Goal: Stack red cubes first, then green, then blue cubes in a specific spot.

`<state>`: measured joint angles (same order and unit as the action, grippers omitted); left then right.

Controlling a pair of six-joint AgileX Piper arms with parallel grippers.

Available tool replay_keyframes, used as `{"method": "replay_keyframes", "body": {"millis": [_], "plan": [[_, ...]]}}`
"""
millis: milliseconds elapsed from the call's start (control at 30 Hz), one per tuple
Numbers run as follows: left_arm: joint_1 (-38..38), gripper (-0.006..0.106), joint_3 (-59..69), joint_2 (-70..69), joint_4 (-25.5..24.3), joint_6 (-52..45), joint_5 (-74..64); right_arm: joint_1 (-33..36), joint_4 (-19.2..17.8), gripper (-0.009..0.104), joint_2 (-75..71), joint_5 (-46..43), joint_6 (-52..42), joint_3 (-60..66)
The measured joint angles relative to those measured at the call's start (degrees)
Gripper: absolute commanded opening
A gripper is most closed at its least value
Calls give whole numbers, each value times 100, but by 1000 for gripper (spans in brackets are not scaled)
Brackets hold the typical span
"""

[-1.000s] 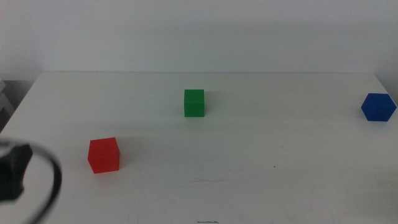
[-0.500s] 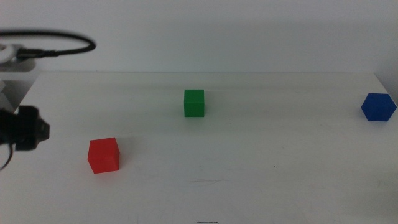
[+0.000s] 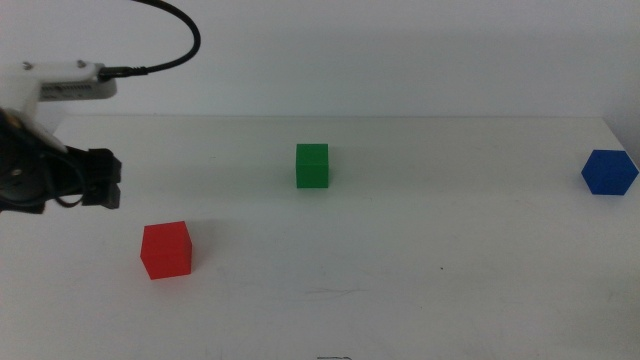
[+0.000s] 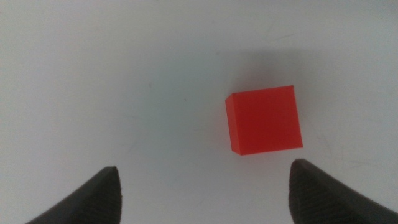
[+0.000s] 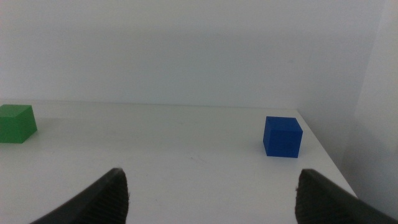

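Left gripper (image 4: 202, 193) wide open, empty, not yet above red cube (image 4: 264, 119); cube sits off-centre toward one jaw. Right gripper (image 5: 211, 196) open, empty, waiting far side.

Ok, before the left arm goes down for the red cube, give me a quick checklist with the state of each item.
1. Left tool open wide enough for the red cube: ok, jaws spread wider than the cube.
2. Cube centred between the jaws: not ok, in the left wrist view it sits closer to one jaw.
3. Left tool above the cube: not yet, the wrist camera looks at a slant on it.
4. Red cube free of neighbours: ok, the green cube and blue cube stand well apart on the table.
5. Right tool out of the way: ok, open, facing the blue cube, outside the middle view.
6. Stacking spot marked: cannot tell, no marker visible.
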<state>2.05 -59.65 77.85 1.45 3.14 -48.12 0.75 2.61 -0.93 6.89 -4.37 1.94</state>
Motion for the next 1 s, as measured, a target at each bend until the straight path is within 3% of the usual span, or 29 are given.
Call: {"method": "replay_keyframes", "body": {"millis": [133, 400, 833, 1000], "plan": [[146, 90, -141, 391, -48, 422, -29, 0, 0, 94, 0, 0, 0, 0], [1067, 90, -598, 1238, -982, 1986, -114, 0, 0, 94, 0, 0, 0, 0], [1191, 89, -946, 2535, -703, 2137, -160, 0, 0, 94, 0, 0, 0, 0], [1191, 78, -946, 2745, -690, 2137, -64, 0, 0, 94, 0, 0, 0, 0]]}}
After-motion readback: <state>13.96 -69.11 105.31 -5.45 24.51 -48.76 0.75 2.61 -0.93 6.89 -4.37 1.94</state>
